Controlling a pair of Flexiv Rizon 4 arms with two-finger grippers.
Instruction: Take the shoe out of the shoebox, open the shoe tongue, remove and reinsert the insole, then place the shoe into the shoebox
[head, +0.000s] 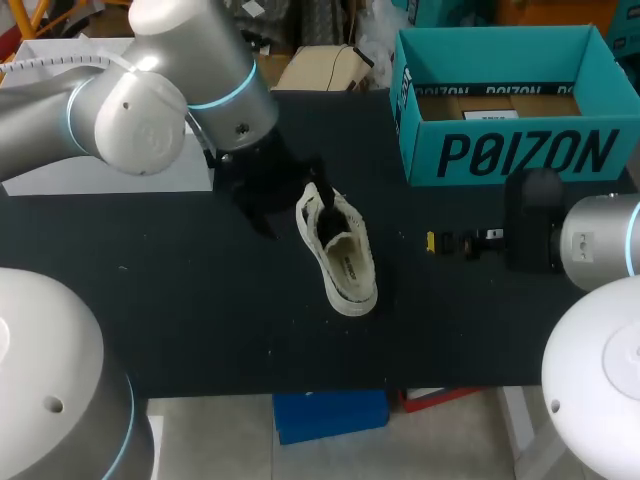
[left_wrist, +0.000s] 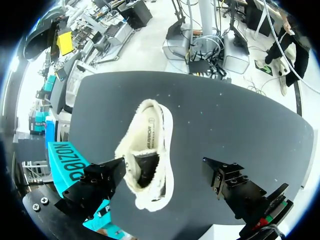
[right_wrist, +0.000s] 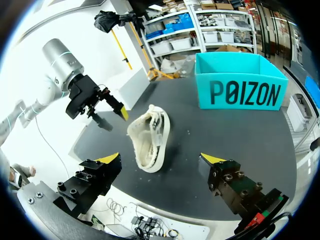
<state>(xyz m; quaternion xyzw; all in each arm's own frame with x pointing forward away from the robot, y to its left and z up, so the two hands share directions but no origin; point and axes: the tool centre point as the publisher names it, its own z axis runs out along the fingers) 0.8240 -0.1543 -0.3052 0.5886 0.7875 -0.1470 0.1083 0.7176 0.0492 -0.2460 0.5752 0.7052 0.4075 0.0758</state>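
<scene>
Shoe (head: 338, 255) lies mid-tabletop (head: 200, 310), opening up, clear of shoebox (head: 520, 150) at far right corner. Left tool (left_wrist: 162, 169) hangs above it, fingers apart, probably lined up for the tongue. Right tool (right_wrist: 160, 159) apart, empty, near right edge.

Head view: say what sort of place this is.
Likely a robot lab workbench: a left arm and a right arm stand at a black table that holds a cream shoe and a teal shoebox.
</scene>
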